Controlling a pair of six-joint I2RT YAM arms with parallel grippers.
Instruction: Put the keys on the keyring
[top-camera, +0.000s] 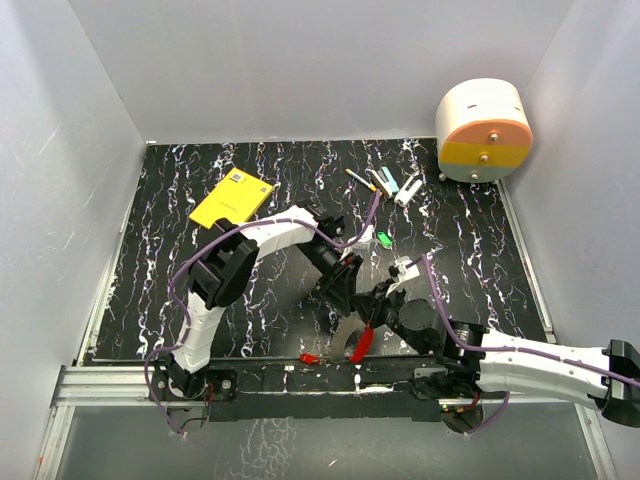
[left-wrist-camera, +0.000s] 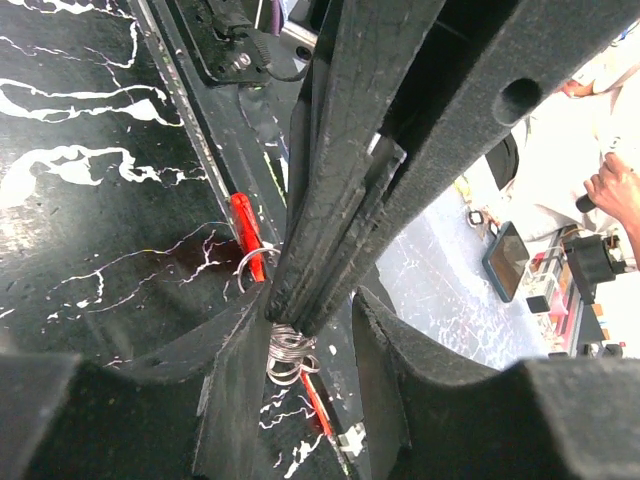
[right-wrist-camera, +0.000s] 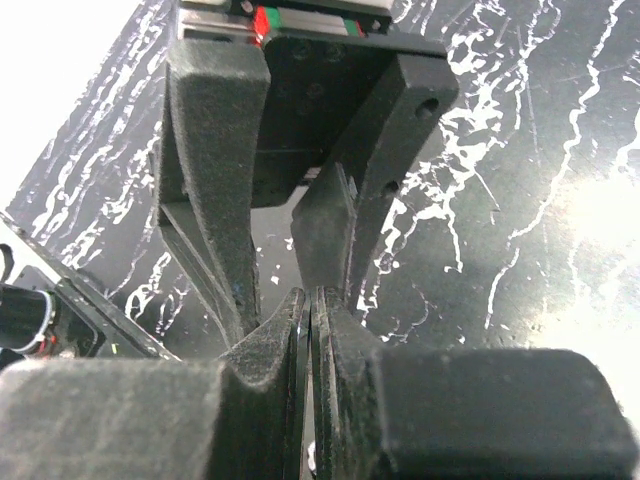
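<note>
The two hands meet tip to tip over the near part of the black marbled table (top-camera: 480, 262). The right hand (right-wrist-camera: 310, 312) is clenched, its fingers pressed flat together, and the silver coils of the keyring (left-wrist-camera: 287, 352) show on the table beyond its fingertips, so it is holding nothing. The left hand (left-wrist-camera: 310, 308) is released: its fingers (left-wrist-camera: 240, 370) stand apart on either side of the right hand's tips. One red key (top-camera: 362, 340) lies on the table by the front edge, next to the ring. A second red key (left-wrist-camera: 246, 232) lies flat on the table beside the left hand, apart from both hands, with a small wire loop at its end. Well beyond the hands lie a yellow box (top-camera: 232, 197), a small green piece (top-camera: 383, 239) and some pens (top-camera: 385, 182).
</note>
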